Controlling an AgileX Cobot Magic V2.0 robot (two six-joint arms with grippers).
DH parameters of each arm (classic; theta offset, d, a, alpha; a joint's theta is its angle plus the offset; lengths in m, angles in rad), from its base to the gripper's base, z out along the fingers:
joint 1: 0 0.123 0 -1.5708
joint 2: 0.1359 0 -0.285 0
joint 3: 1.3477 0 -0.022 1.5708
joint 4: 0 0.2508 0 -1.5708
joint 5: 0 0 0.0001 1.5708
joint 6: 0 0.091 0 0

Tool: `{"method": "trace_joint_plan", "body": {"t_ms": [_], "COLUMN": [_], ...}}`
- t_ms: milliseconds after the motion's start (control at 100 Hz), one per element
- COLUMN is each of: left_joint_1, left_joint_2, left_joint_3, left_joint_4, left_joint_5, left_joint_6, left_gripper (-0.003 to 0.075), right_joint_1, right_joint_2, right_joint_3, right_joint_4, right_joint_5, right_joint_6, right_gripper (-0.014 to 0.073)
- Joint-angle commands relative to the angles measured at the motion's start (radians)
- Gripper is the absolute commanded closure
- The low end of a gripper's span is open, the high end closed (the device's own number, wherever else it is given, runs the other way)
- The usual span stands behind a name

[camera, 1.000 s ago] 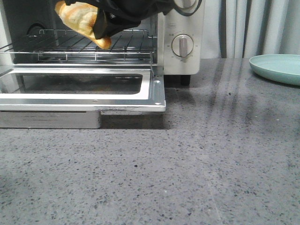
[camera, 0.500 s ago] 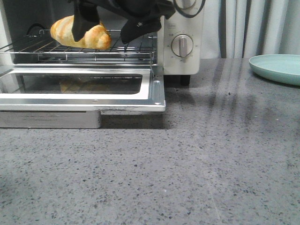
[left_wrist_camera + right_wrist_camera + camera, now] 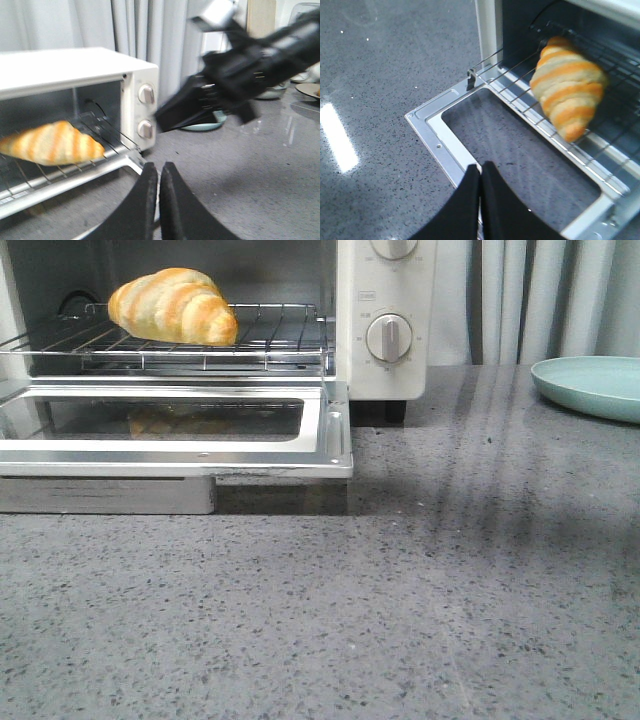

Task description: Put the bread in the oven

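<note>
The bread (image 3: 173, 306) lies on the wire rack (image 3: 270, 335) inside the oven (image 3: 385, 320), resting free with nothing gripping it; the drop-down door (image 3: 330, 435) is open and lies flat over the bench (image 3: 400, 590). In the right wrist view the right end effector (image 3: 480, 172) has its fingers pressed together, empty, and sits above the outer edge of the door glass; the bread lies beyond and to one side of it, deeper in the cavity, well apart. The left end effector (image 3: 159, 172) is likewise closed on nothing, with the bread off to its side past the rack's front rail, near but not touching. The bread's long axis runs aslant across the oven mouth, its right end nearer the rack's front edge. Judged from these views, the placing is done, and any remaining move would be shutting the door, for which the right end effector looks the nearer. Materials: bread crust glossy, golden-orange with paler stripes, crescent form tapering to blunt tips; rack of thin bright wire; door frame of brushed metal around a glass pane; oven body cream-white with round dials (image 3: 389, 337); bench dark speckled stone, faintly reflective. A pale green plate (image 3: 590, 385) sits far off toward the right.
</note>
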State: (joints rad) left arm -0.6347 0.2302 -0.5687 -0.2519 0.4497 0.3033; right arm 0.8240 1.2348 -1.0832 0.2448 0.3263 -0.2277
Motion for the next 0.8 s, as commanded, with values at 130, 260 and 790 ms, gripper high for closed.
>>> {"method": "trace_joint_plan", "body": {"t_ms": [130,260,790], "left_joint_1": [-0.007,-0.007,-0.007], "left_joint_2": [-0.096,-0.106,-0.106], "left_joint_3": [0.007,0.055,0.192], "left_joint_4": [0.131,0.186,0.252], "left_joint_5": [-0.047,-0.053,-0.228], "left_joint_6": [-0.112,-0.170,-0.170], "left_gripper": [0.0742,0.0742,0.0742], "right_joint_1": [-0.039,-0.132,-0.311], "right_joint_2": [-0.460,-0.698,-1.091], "right_joint_3": [0.314,0.469,0.682], "right_joint_4": [-0.195,-0.245,-0.262], "right_joint_5": [-0.169,-0.186,-0.098], "right_joint_6": [-0.008,-0.008,-0.008], "right_gripper": [0.0642,0.0642,0.0642]}}
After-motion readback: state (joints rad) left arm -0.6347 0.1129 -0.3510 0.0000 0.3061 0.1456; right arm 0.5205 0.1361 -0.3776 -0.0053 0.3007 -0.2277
